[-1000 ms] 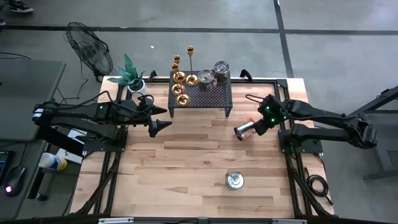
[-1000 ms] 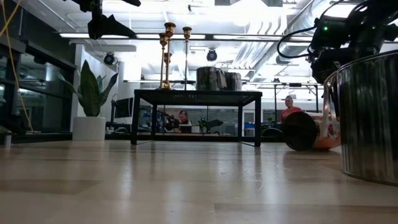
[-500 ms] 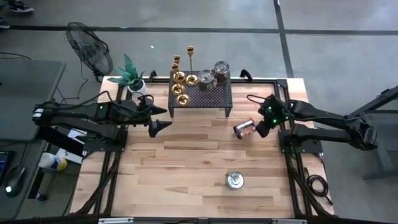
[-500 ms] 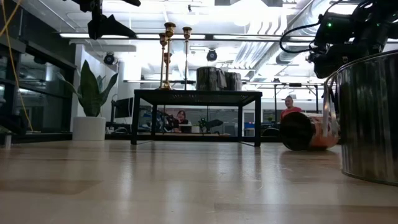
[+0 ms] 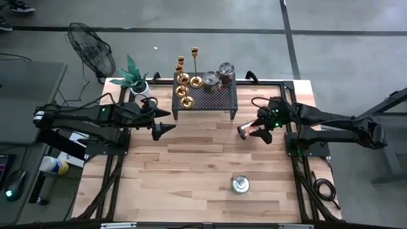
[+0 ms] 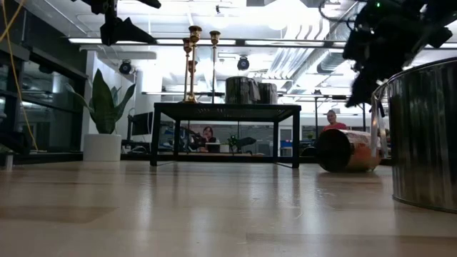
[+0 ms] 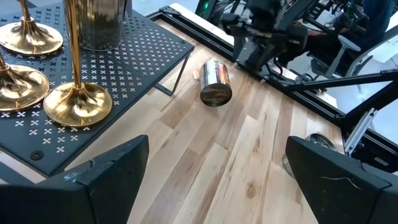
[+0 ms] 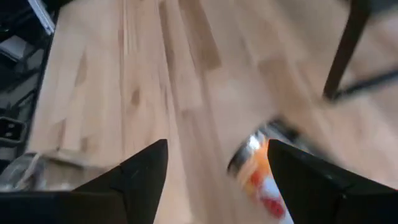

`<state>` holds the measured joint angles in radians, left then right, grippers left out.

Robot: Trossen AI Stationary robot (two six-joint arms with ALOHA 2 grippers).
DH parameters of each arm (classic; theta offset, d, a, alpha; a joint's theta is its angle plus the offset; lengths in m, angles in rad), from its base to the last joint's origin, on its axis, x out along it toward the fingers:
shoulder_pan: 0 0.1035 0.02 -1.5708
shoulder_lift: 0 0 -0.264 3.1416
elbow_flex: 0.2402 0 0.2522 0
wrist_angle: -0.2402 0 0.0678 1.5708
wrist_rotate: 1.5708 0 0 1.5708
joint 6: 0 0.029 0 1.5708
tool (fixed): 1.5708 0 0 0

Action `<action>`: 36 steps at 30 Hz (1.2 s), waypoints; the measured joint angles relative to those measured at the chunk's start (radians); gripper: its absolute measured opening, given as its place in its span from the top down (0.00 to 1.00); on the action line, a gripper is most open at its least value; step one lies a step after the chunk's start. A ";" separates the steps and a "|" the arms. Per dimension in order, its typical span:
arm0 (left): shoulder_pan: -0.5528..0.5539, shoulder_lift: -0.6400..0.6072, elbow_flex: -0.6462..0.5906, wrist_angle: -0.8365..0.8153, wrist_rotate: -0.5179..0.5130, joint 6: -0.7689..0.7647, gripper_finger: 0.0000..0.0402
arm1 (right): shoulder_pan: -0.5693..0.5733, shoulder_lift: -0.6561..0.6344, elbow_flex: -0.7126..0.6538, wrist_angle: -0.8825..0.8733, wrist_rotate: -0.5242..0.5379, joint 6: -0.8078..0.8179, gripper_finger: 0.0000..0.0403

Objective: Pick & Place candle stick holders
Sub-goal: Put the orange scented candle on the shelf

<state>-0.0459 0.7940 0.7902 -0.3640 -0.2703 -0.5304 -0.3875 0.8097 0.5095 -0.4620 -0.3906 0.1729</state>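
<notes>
Several gold candle stick holders (image 5: 184, 86) stand on their round bases on a small black perforated stand (image 5: 216, 97) at the table's far middle; three show in the left wrist view (image 7: 74, 99). My left gripper (image 5: 168, 121) hovers open, left of the stand and above table height (image 7: 217, 162). My right gripper (image 5: 259, 129) is open at the table's right, just above an orange-labelled can (image 5: 247, 130) that lies on its side. In the right wrist view (image 8: 217, 149) the can (image 8: 264, 180) shows beyond the fingers and apart from them.
Two metal tins (image 5: 219, 74) share the stand with the holders. A silver tin (image 5: 240, 184) stands near the table's front and looms at the right of the low view (image 6: 425, 135). A potted plant (image 5: 135, 77) sits at the far left corner.
My right gripper has risen a little above the lying can, rolled about its own axis and opened. The can has shifted slightly toward the table's left and stays on its side.
</notes>
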 joint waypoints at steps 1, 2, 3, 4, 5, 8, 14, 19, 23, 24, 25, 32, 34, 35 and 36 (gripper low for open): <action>0.000 0.000 0.000 -0.002 0.000 0.000 0.07 | 0.007 0.003 0.000 0.033 0.015 -0.020 0.33; 0.000 0.000 0.000 -0.003 0.000 0.000 0.07 | 0.013 0.006 0.000 0.057 0.039 -0.039 0.33; 0.000 0.000 0.000 -0.003 0.000 0.000 0.07 | 0.019 0.009 0.000 0.074 0.067 -0.055 0.32; 0.000 0.000 0.000 -0.003 0.000 0.000 0.07 | 0.025 0.015 0.000 0.083 0.096 -0.073 0.32; 0.000 0.000 0.000 -0.003 0.000 0.000 0.07 | 0.029 0.021 0.000 0.084 0.120 -0.095 0.32; 0.000 0.000 0.000 -0.003 0.000 0.000 0.07 | 0.031 0.042 0.001 0.077 0.147 -0.130 0.32; 0.000 0.000 0.000 -0.003 0.000 0.001 0.07 | 0.031 0.142 0.146 -0.064 0.205 -0.198 0.31; 0.000 0.000 0.000 -0.003 0.000 0.001 0.07 | 0.030 0.246 0.287 -0.300 0.253 -0.382 0.31; 0.000 0.000 0.000 -0.003 0.000 0.001 0.07 | 0.030 0.323 0.356 -0.422 0.296 -0.587 0.31; 0.000 0.000 0.000 -0.003 0.000 0.001 0.07 | 0.030 0.341 0.367 -0.438 0.313 -0.629 0.31; 0.000 0.000 0.000 -0.003 0.000 0.001 0.07 | 0.030 0.359 0.376 -0.448 0.335 -0.657 0.31; 0.000 0.000 0.000 -0.003 0.000 0.001 0.07 | 0.030 0.420 0.394 -0.485 0.478 -0.698 0.31; 0.000 0.000 0.000 -0.003 0.000 0.001 0.07 | 0.030 0.421 0.394 -0.498 0.475 -0.698 0.31; 0.000 0.000 0.000 -0.003 0.000 0.001 0.07 | 0.031 0.421 0.394 -0.501 0.468 -0.698 0.31; 0.000 0.000 0.000 -0.003 0.000 0.001 0.07 | 0.034 0.421 0.394 -0.501 0.461 -0.698 0.31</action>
<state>-0.0457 0.7940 0.7902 -0.3668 -0.2699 -0.5293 -0.3533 1.2308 0.9031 -0.9633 0.0702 -0.5251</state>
